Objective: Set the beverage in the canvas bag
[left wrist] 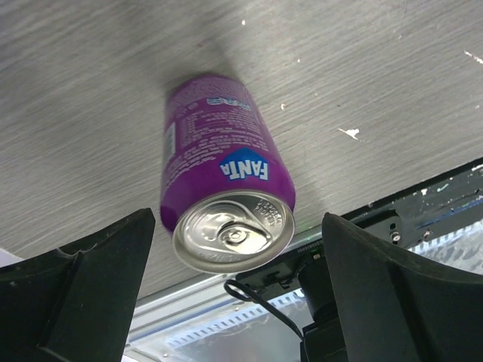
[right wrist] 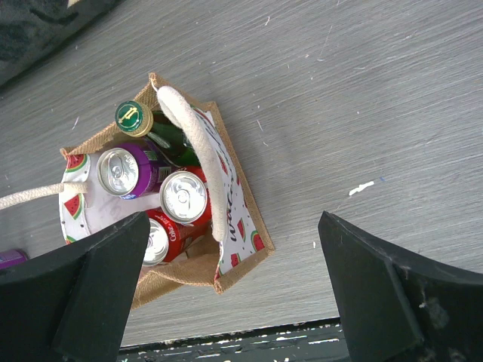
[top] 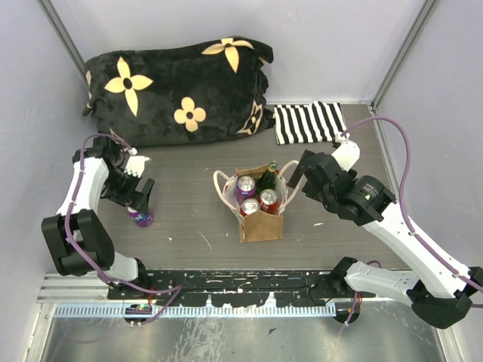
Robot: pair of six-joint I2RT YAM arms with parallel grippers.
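A grey wood-grain table (top: 189, 226) sits inside white walls. At its middle the canvas bag (top: 261, 225) stands open-topped. Well to the bag's left, the purple Fanta can (left wrist: 219, 173) stands on the table, long axis vertical, pull-tab end up. The left gripper (left wrist: 238, 217) hangs over it, fingers spread wide on either side and apart from the can. The right gripper (right wrist: 234, 219) gapes just right of the bag, holding nothing. Beyond the bag lie a black flowered cushion (top: 181, 90) and a striped cloth (top: 308, 122).
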